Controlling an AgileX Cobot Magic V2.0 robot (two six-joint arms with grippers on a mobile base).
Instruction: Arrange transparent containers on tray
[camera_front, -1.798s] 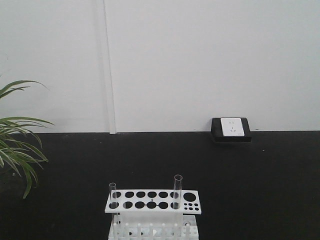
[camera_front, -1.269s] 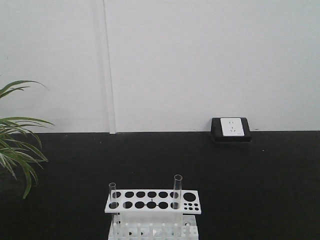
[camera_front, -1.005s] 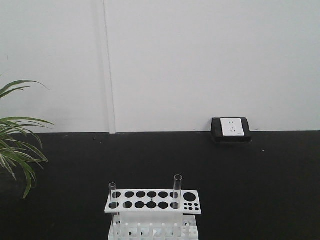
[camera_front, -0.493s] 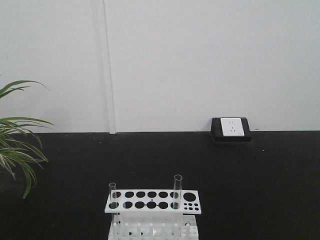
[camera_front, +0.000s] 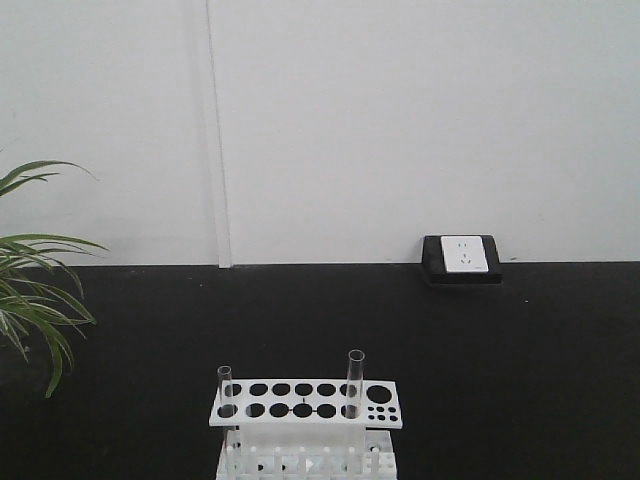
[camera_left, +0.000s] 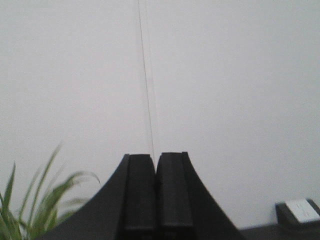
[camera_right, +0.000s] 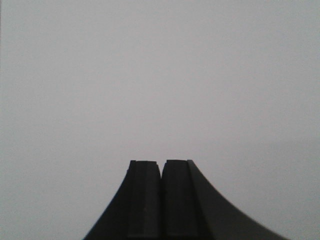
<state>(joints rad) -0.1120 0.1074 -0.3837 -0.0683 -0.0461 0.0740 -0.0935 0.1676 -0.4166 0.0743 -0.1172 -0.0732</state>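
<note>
Front view: two clear glass test tubes stand upright in a white rack (camera_front: 300, 422) at the bottom centre of a black counter (camera_front: 500, 380). The slim tube (camera_front: 226, 388) sits at the rack's left end. The wide tube (camera_front: 354, 380) stands taller, towards the right end, well apart from the first. Both are see-through, with rimmed open mouths above the rack's hole-dotted top plate; their lower ends are cut off by the picture's edge. Behind, a white wall (camera_front: 400, 120) carries a white socket (camera_front: 463, 255) in a black box, right of centre. Green plant (camera_front: 50, 303) leaves enter from the left.

Left wrist view: the left gripper (camera_left: 156, 159), black, points at the wall with its two fingers pressed together and nothing between them. This view shows blurred plant leaves at lower left and the socket at the lower right corner, but neither rack nor tubes.

Right wrist view: the right gripper (camera_right: 161, 165) has its fingers closed against each other, holding nothing. Only blank grey-white wall fills the rest.
</note>
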